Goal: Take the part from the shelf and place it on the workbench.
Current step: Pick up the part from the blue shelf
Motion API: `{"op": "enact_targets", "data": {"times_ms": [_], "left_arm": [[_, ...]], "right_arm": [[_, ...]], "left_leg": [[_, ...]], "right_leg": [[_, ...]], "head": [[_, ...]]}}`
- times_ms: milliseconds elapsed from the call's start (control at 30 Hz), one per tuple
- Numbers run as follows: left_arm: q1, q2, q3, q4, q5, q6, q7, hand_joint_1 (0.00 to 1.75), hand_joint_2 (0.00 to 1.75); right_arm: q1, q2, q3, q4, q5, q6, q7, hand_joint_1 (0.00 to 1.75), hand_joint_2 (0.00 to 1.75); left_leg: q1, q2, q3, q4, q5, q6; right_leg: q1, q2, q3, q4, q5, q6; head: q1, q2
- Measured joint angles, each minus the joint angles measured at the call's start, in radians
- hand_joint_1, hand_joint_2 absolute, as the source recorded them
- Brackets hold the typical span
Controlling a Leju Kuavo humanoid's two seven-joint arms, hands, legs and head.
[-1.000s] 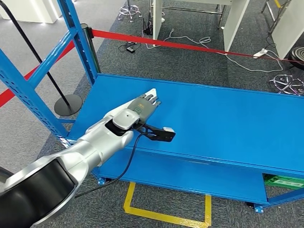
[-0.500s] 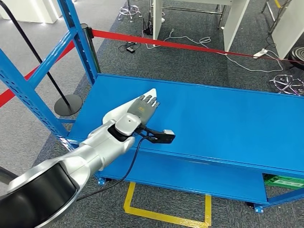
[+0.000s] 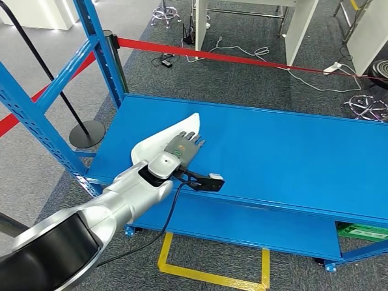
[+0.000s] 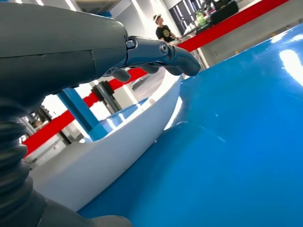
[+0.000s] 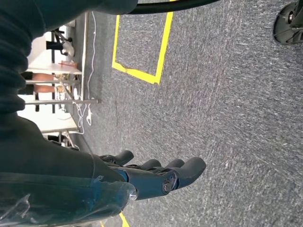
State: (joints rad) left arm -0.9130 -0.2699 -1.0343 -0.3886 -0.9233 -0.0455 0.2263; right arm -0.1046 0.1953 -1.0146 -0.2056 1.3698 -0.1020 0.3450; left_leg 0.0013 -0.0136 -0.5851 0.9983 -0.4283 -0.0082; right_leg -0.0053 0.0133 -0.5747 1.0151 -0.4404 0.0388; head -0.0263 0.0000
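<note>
White part [image 3: 161, 139]: lies on the blue shelf [image 3: 284, 151], near its left end. Left hand [image 3: 185, 146]: over the part, fingers [image 4: 162, 49] extended, apart, gripping nothing. Right hand [image 5: 157, 175]: hangs above grey carpet [image 5: 232, 104], fingers loosely straight, empty.

- Our left arm [image 3: 114, 197] reaches forward and slightly to the right from the lower left, silver, with a black cable trailing beneath the wrist;
- our left hand [image 3: 183, 145] lies palm down with its fingers [image 4: 178, 54] stretched out and slightly apart, gripping nothing;
- our right hand [image 5: 157, 175] hangs low, its fingers [image 5: 189, 169] extended side by side and only gently curved, nothing in them.
</note>
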Motion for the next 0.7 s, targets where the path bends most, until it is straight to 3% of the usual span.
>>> {"op": "enact_targets", "data": {"times_ms": [267,700], "left_arm": [[0.030,0.014,0.058,0.001,-0.012,0.032,0.027,0.00,1.75],[0.032,0.019,0.071,0.001,-0.015,0.035,0.028,0.00,1.75]], "right_arm": [[0.000,0.000,-0.016,0.000,0.000,-0.004,0.005,0.00,1.75],[0.000,0.000,-0.018,0.000,0.000,-0.004,0.005,0.00,1.75]], "left_leg": [[0.000,0.000,0.000,0.000,0.000,0.000],[0.000,0.000,0.000,0.000,0.000,0.000]], "right_leg": [[0.000,0.000,0.000,0.000,0.000,0.000],[0.000,0.000,0.000,0.000,0.000,0.000]], "head": [[0.000,0.000],[0.000,0.000]]}}
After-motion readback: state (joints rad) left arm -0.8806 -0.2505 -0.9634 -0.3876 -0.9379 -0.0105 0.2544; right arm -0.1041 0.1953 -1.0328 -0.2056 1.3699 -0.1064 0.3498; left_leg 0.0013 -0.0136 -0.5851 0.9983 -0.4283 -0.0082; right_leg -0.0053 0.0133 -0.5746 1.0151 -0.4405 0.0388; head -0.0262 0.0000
